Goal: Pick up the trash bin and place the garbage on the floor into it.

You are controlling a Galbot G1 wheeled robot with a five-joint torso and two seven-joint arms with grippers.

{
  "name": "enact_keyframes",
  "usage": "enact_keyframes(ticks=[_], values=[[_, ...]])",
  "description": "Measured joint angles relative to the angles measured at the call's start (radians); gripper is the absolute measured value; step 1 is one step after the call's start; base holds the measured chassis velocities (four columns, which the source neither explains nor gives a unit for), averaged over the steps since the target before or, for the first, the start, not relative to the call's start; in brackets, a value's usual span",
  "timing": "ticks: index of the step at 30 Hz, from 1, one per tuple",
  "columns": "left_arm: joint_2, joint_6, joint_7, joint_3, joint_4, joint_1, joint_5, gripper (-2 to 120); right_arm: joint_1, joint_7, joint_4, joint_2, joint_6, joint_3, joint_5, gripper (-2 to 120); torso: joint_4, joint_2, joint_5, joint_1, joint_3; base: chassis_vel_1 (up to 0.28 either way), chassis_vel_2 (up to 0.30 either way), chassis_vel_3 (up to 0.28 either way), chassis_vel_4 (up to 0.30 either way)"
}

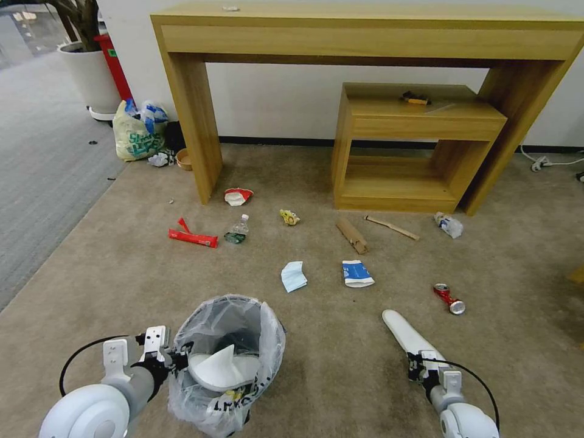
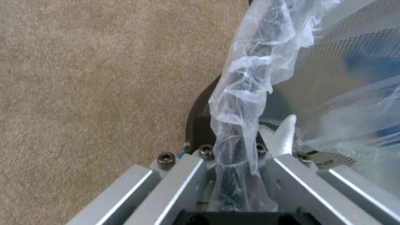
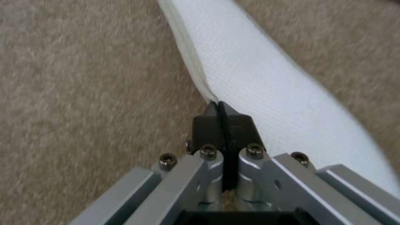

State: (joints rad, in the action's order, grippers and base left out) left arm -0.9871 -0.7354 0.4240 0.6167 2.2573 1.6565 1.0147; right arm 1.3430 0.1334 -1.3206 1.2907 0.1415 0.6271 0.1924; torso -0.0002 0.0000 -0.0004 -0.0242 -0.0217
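The trash bin, black with a crinkly clear liner, is at the lower left of the head view, and one white slipper lies inside it. My left gripper is shut on its near-left rim; in the left wrist view the left gripper clamps the rim and the bunched liner. My right gripper is shut on the edge of a second white slipper, seen as the right gripper pinching the slipper over the floor.
Litter lies ahead on the carpet: red wrapper, bottle, blue mask, carton, cardboard, stick, red can. A wooden console and low shelf stand behind.
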Motion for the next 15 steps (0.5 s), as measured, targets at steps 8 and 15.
enact_keyframes(ticks=[8,15], values=[[0.007,0.0,-0.001,0.006,0.011,0.002,0.002,0,0.036,-0.028,-0.084,-0.001,-0.047,0.014,-0.033,0,-0.0001,0.0,0.0,0.0,0.0,0.0,0.0,0.0,0.0],[0.016,0.0,-0.002,0.008,0.015,-0.002,0.002,0,0.076,-0.046,-0.235,-0.011,-0.072,0.018,-0.032,0,0.0,0.0,0.0,0.0,0.0,0.0,0.0,0.0,0.0]])
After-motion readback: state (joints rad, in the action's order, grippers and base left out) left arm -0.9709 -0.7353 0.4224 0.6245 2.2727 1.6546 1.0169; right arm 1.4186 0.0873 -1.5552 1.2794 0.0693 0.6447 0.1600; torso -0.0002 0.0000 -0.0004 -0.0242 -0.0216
